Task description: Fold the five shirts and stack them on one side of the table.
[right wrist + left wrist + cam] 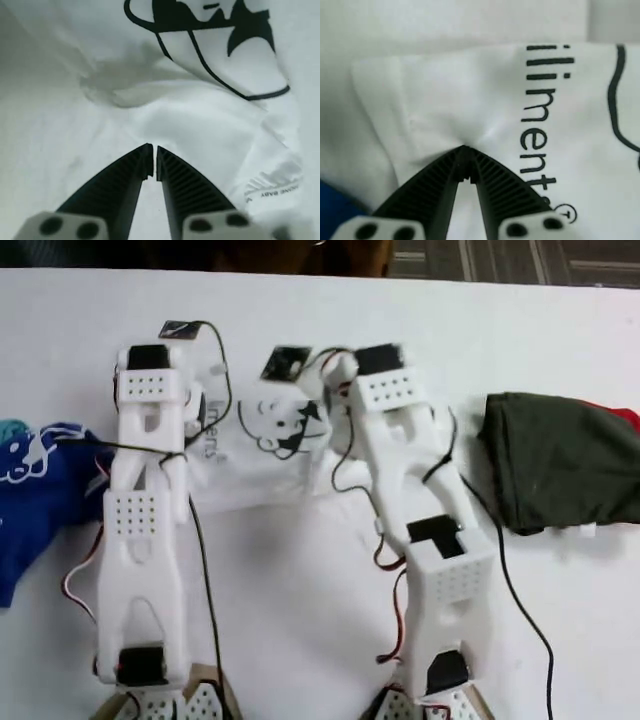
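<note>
A white shirt point(255, 465) with a black cartoon print lies partly folded at the table's middle, under both arm heads. In the left wrist view my left gripper point(465, 152) is shut on the white shirt point(470, 95), and the cloth puckers at its tips beside the black lettering. My right gripper point(151, 152) has its black jaws nearly closed over the white shirt point(200, 115), just below the printed figure. A blue shirt point(30, 495) lies loose at the left edge. At the right, a folded dark green shirt point(560, 460) sits on a red one point(625, 416).
The left arm point(140, 520) and the right arm point(430, 530) stretch from the near edge toward the far side, with cables trailing beside them. Bare white table point(290, 590) lies between the arms and along the far edge.
</note>
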